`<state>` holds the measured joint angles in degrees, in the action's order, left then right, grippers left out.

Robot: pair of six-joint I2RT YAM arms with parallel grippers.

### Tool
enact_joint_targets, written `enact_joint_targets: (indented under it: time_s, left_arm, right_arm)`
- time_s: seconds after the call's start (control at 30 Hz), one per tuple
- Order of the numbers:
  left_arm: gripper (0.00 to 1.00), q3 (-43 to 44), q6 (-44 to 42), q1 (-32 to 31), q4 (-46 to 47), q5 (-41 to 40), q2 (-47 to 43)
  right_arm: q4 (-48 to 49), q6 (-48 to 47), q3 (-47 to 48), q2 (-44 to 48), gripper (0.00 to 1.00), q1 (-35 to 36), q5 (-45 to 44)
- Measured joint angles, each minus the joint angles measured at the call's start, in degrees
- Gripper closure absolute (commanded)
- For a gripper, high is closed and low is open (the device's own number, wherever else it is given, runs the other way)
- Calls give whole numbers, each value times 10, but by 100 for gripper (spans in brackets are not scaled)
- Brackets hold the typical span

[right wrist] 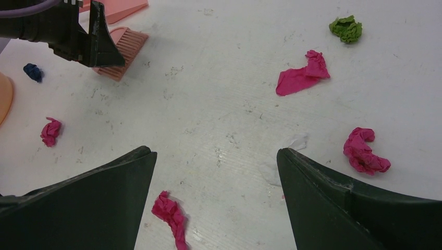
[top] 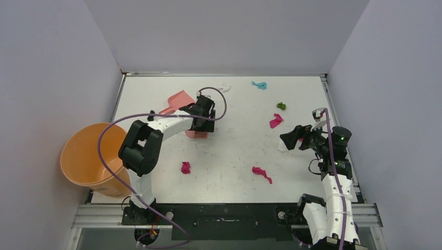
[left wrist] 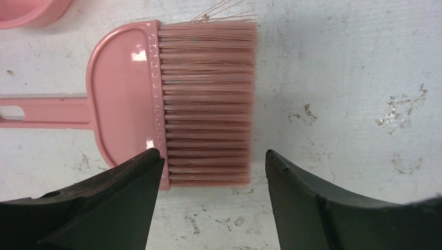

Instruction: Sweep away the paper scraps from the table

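Right wrist: paper scraps [right wrist: 302, 75] lie loose on the table [right wrist: 208, 94]. A pale one by the right finger is hard to make out, and a magenta one at 7 o'clock is cut by the frame edge. Empty right gripper [right wrist: 216, 156] is spread, scraps ringing it from 7 through 3 o'clock. Also spread: left gripper [left wrist: 213, 161], over the pink brush [left wrist: 203, 99] bristles; contact unclear. Dustpan [top: 177, 101] at 11 o'clock of brush, orange bucket [top: 86, 153] off the table's 9 o'clock edge.
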<state>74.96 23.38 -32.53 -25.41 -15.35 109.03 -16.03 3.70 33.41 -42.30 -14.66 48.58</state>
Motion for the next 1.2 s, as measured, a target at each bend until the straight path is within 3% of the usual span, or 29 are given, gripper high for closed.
enact_joint_targets:
  time_s: [0.5, 0.97, 1.2]
  left_arm:
    - [31, 0, 10, 18, 21, 61, 24]
    - [32, -53, 97, -125, 88, 175, -12]
    - [26, -10, 99, -150, 38, 188, -33]
  right_arm:
    - [1, -6, 0, 0, 10, 0, -12]
    - [1, -13, 0, -8, 10, -7, -17]
    - [1, -13, 0, -9, 10, -11, -17]
